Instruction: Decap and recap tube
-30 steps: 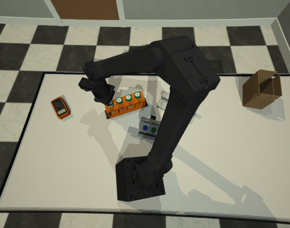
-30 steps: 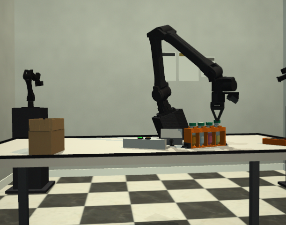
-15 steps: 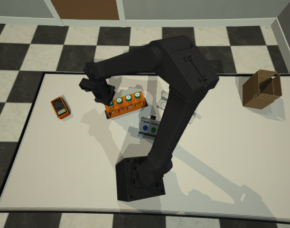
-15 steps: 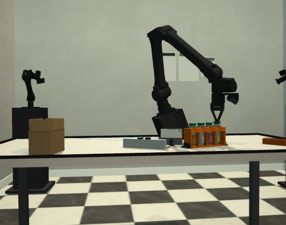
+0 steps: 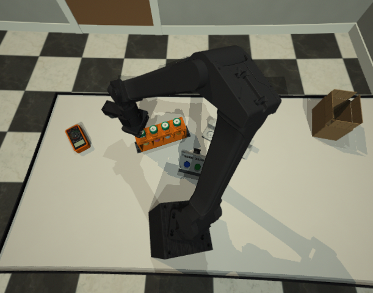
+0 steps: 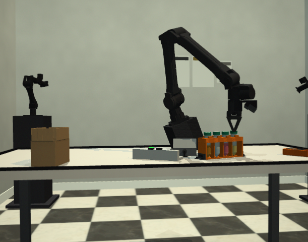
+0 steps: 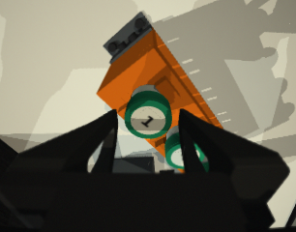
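Wrist view, nearest first: the gripper (image 5: pixel 141 135) (image 6: pixel 234 130) (image 7: pixel 148 116) stands partly open, a finger on each side of cap 1 (image 5: pixel 143 133) (image 6: pixel 233 132) (image 7: pixel 148 118), with a gap showing on both sides, so nothing is gripped. Cap 1 is on tube 1 (image 6: pixel 234 149), at the left end of the orange rack (image 5: pixel 148 147) (image 6: pixel 202 148) (image 7: pixel 133 68); how tight it sits I cannot tell. Next along are cap 2 (image 5: pixel 153 129) (image 6: pixel 225 133) (image 7: pixel 180 156), cap 3 (image 5: pixel 165 125) (image 6: pixel 216 133) and cap 4 (image 5: pixel 176 121) (image 6: pixel 207 133), each on its upright tube. Near the rack, on the base side, the key housing (image 5: pixel 184 157) (image 6: pixel 184 143) carries the blue key (image 5: pixel 187 164) and, to its right, the green key (image 5: pixel 197 166). Beyond the rack's right end lies the tray (image 5: pixel 206 135) (image 6: pixel 156 154), mostly hidden from above by the arm (image 5: pixel 224 141) (image 6: pixel 169 67); its green lamp (image 6: pixel 150 147) is lit and the other lamp (image 6: pixel 159 148) is dark. Out to the left, apart from the rack, lies an orange meter (image 5: pixel 77 138) (image 6: pixel 297 152). Well off to the right stands a cardboard box (image 5: pixel 323 122) (image 6: pixel 49 148), its top flaps up. Farther off, past the table (image 5: pixel 85 189) (image 6: pixel 148 168), are a second arm (image 6: pixel 31 96) on a black pedestal (image 6: pixel 31 130) and part of a third arm (image 6: pixel 303 84).
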Controlling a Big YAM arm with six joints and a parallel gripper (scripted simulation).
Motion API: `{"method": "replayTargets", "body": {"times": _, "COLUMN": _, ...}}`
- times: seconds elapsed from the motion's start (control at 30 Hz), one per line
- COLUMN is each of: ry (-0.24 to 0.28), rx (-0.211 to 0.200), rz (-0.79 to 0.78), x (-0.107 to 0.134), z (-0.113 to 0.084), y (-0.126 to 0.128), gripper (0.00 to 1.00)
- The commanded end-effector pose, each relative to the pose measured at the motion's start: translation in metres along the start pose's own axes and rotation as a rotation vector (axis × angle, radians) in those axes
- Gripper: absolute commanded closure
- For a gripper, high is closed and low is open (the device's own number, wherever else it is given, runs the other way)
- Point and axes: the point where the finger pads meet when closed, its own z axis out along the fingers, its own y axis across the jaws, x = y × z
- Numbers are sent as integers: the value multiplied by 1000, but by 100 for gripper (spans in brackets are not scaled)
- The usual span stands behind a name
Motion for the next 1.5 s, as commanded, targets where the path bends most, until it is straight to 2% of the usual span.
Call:
{"method": "replayTargets", "body": {"times": 0.0, "ry": -24, "rx": 19, "rz": 8, "x": -9, "z": -8, "y": -9, "gripper": 51}}
{"method": "replayTargets", "body": {"times": 0.5, "ry": -24, "rx": 19, "rz": 8, "x": -9, "z": -8, "y": -9, "gripper": 51}}
{"method": "replayTargets", "body": {"times": 0.6, "ry": -8, "rx": 6, "rz": 142, "x": -2, "z": 6, "y": -5, "gripper": 51}}
{"method": "replayTargets", "body": {"times": 0.73, "ry": -10, "rx": 8, "rz": 278, "x": -5, "z": 7, "y": -4, "gripper": 51}}
{"method": "replayTargets", "body": {"times": 0.9, "ry": -17, "rx": 11, "rz": 286, "x": -4, "z": 5, "y": -7, "gripper": 51}}
{"method": "replayTargets", "body": {"times": 1.07, "ry": -7, "rx": 5, "rz": 284, "x": -2, "z": 12, "y": -5, "gripper": 51}}
{"method": "replayTargets", "body": {"times": 1.1, "ry": -26, "rx": 16, "rz": 270, "x": -9, "z": 0, "y": -9, "gripper": 51}}
{"method": "replayTargets", "body": {"times": 1.23, "ry": -18, "rx": 12, "rz": 286, "x": -1, "z": 6, "y": -6, "gripper": 51}}
{"method": "replayTargets", "body": {"times": 1.27, "ry": -26, "rx": 16, "rz": 270, "x": -8, "z": 0, "y": -9, "gripper": 51}}
{"method": "replayTargets", "body": {"times": 1.33, "ry": -33, "rx": 21, "rz": 290, "x": -7, "z": 1, "y": -12, "gripper": 51}}
{"method": "replayTargets", "body": {"times": 1.37, "ry": -26, "rx": 16, "rz": 270, "x": -8, "z": 0, "y": -9, "gripper": 100}}
{"method": "replayTargets", "body": {"times": 1.47, "ry": -26, "rx": 16, "rz": 270, "x": -8, "z": 0, "y": -9, "gripper": 100}}
